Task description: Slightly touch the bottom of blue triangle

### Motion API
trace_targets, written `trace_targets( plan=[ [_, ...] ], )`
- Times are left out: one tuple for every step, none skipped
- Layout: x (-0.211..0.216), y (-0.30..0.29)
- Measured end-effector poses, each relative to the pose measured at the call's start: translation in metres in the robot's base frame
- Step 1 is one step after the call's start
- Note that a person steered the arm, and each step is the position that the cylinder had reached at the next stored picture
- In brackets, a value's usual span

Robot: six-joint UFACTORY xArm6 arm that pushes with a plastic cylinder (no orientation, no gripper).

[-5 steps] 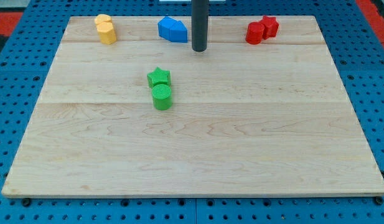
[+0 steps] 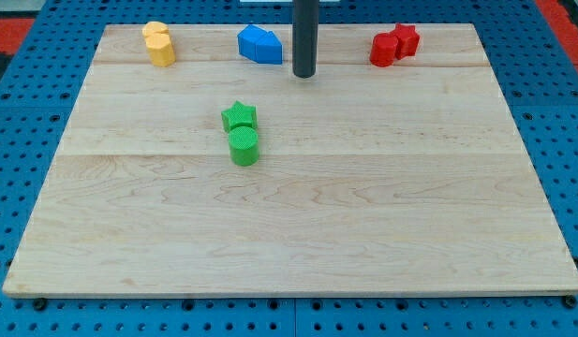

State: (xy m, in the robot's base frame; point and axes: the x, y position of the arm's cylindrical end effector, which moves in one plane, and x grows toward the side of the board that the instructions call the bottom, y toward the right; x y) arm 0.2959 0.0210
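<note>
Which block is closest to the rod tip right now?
The blue block, just to the view's left of my tip. The red, yellow and green blocks sit clearly farther off.

Desk [image 2: 298,234]: we see a pale wooden board made of joined planks, its grain running from the view's left to right.
Surround [image 2: 26,103]: we see a blue perforated panel framing it on all sides.
Corners [image 2: 12,23]: we see red patches at the view's top.
Light: we find it even, with soft shadows.
</note>
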Motion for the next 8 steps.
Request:
trace_targets(
  plan=[
    [0.0, 0.015],
    [0.0, 0.015],
    [0.017, 0.018],
    [0.049, 0.004],
    [0.039, -0.069],
    [-0.002, -0.068],
    [-0.019, -0.048],
    [-0.022, -0.048]
  ],
)
